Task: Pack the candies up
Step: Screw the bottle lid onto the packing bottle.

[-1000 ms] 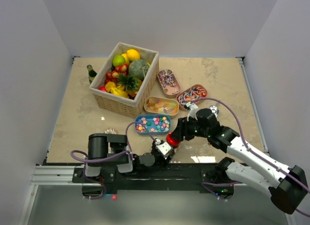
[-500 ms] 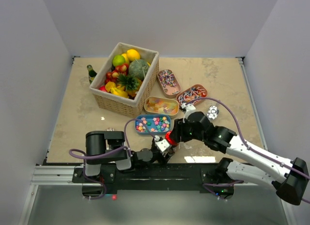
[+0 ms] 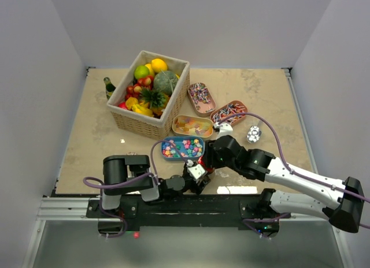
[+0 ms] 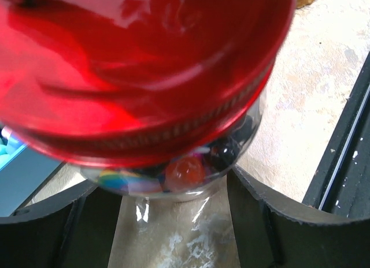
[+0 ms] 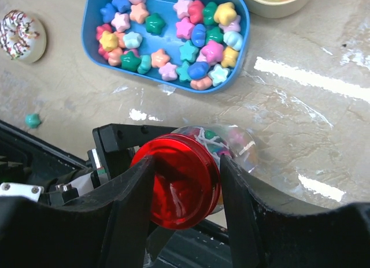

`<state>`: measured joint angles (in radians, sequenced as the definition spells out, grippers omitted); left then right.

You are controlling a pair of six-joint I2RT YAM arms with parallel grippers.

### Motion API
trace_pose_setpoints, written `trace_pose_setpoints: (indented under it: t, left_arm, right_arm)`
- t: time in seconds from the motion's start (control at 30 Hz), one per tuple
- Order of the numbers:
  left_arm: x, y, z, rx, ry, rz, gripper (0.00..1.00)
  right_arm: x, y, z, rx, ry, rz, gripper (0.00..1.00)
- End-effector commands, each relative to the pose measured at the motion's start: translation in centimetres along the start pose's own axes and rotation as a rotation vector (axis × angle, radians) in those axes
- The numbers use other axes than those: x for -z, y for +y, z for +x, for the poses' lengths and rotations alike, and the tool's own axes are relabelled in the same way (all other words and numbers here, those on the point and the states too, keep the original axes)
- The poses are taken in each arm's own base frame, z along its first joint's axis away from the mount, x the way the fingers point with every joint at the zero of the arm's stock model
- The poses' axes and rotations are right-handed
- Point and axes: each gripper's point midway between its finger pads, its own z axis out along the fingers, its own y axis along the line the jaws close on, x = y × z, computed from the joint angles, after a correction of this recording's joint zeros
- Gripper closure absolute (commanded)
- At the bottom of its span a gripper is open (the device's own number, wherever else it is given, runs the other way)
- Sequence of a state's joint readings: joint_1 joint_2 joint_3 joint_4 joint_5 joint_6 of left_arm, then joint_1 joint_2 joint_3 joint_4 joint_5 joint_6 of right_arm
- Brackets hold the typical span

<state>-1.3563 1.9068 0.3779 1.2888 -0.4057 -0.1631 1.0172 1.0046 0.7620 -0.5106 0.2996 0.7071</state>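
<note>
Holding a clear jar [image 5: 240, 148] low at the near edge of the table [image 3: 272, 89], the left gripper [image 4: 167, 201] clamps the glass body between both fingers. Right gripper [image 5: 184, 167] pinches the red lid [image 4: 133, 66], one finger on each side. Jar is tilted, with mixed candies [image 4: 182, 171] visible inside. More star-shaped ones fill the blue tray [image 5: 92, 14] just beyond the jar. Orange-yellow gummies [image 3: 192, 127] sit in the next tray back, striped ones [image 3: 201, 97] in two trays further out. One green piece [image 5: 33, 120] lies loose on the table. Doughnut [image 5: 22, 36] beside the blue tray, fruit basket [image 3: 141, 125] at the back left
</note>
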Motion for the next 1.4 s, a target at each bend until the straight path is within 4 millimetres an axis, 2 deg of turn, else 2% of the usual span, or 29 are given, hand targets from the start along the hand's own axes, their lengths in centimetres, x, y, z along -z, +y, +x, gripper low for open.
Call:
trace_pose_setpoints:
  t: [0.0, 0.03, 0.1, 0.17, 0.23, 0.4, 0.6, 0.77, 0.97, 1.2, 1.37]
  left_arm:
    - [-1.2, -0.4, -3.5, 0.004, -0.119, 0.007, 0.36]
    - [-1.2, -0.4, -3.4, 0.002, -0.116, 0.008, 0.35]
    - [-1.3, -0.4, -3.5, -0.002, -0.117, 0.011, 0.34]
    - [-1.3, -0.3, -3.4, -0.006, -0.115, 0.011, 0.32]
    - [-1.3, -0.3, -3.4, -0.007, -0.115, 0.012, 0.31]
    - [-1.3, -0.1, -3.4, -0.006, -0.121, 0.010, 0.27]
    - [-1.1, 0.1, -4.4, 0.010, -0.146, 0.008, 0.09]
    - [-1.1, -0.2, -5.3, 0.015, -0.164, 0.021, 0.05]
    - [-1.2, -0.4, -5.3, 0.011, -0.172, 0.032, 0.08]
    - [-1.1, -0.5, -5.1, 0.011, -0.177, 0.040, 0.18]
    - [-1.1, -0.6, -5.1, 0.012, -0.181, 0.050, 0.26]
  right_arm:
    - [0.6, -5.0, 3.2, 0.094, 0.113, 0.228, 0.46]
    - [0.6, -4.7, 3.2, 0.094, 0.109, 0.218, 0.36]
    - [0.9, -4.6, 2.8, 0.089, 0.098, 0.218, 0.26]
    - [1.2, -4.8, 2.6, 0.084, 0.087, 0.227, 0.08]
    - [1.5, -4.8, 2.2, 0.070, 0.067, 0.221, 0.02]
    - [2.2, -4.8, 1.8, 0.048, 0.062, 0.231, 0.01]
    - [3.7, -5.1, 0.4, 0.027, 0.029, 0.259, 0.01]
    - [3.8, -4.9, -0.6, 0.036, 0.011, 0.274, 0.01]
    - [3.4, -4.4, -0.4, 0.064, 0.041, 0.268, 0.01]
    - [4.1, -2.7, -1.5, 0.081, 0.053, 0.205, 0.01]
    - [3.7, -2.2, -0.3, 0.093, 0.116, 0.183, 0.01]
